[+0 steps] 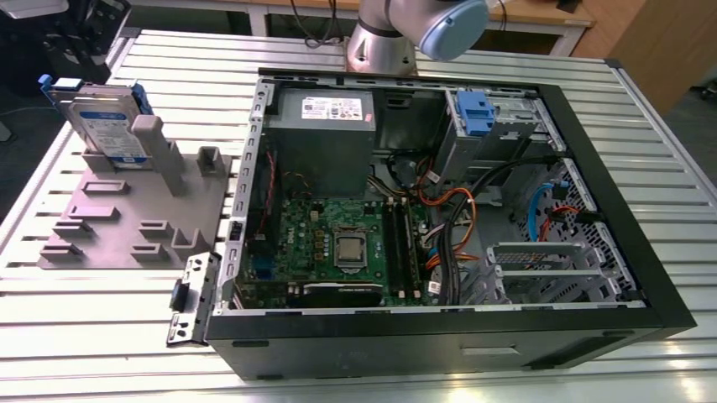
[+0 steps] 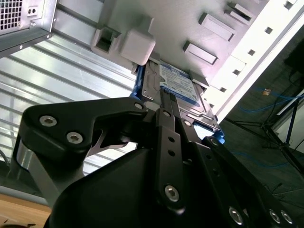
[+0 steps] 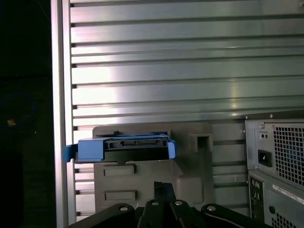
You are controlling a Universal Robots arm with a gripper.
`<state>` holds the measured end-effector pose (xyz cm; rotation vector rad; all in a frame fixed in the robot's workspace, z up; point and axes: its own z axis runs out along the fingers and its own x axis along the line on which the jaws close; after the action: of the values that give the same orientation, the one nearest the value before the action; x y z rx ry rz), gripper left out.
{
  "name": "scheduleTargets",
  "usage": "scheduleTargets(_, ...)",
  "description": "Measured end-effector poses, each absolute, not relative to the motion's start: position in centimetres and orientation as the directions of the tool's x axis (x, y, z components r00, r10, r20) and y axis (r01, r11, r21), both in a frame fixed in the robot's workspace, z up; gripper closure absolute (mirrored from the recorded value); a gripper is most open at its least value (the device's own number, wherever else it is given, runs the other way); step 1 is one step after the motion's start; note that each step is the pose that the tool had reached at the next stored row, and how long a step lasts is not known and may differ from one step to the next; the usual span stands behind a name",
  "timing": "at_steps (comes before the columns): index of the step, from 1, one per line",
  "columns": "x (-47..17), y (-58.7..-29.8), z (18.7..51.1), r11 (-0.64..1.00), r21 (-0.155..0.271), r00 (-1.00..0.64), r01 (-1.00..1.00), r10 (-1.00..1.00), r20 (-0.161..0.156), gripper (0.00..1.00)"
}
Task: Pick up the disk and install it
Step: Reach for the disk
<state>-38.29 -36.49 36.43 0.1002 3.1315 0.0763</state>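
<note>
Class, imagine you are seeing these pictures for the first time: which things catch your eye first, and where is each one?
The open black computer case dominates the middle of the exterior view, its green motherboard laid bare. At the exterior view's left, the disk stands on edge in a grey fixture on the ribbed metal table. In both wrist views the black claw hangs close to that disk.

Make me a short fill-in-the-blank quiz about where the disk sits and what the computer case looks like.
1. The disk stands in a grey fixture on the exterior view's ____ of the computer case.
2. Its side rails are coloured ____.
3. The computer case's side is ____, showing the motherboard.
Missing words: left; blue; open.
</note>
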Motion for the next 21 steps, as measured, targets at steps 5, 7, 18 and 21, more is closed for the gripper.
scheduleTargets(5, -39.2, -36.5, 36.4, 0.997, 0.049, -0.998, 0.064, 0.064, -0.006, 0.89)
scheduleTargets(7, -39.5, -36.5, 36.4, 0.997, 0.049, -0.998, 0.064, 0.064, -0.006, 0.89)
scheduleTargets(18, -41.7, -35.0, 36.1, 0.997, 0.049, -0.998, 0.064, 0.064, -0.006, 0.89)
scheduleTargets(21, -42.5, -34.8, 35.8, 0.997, 0.049, -0.998, 0.064, 0.064, -0.006, 0.89)
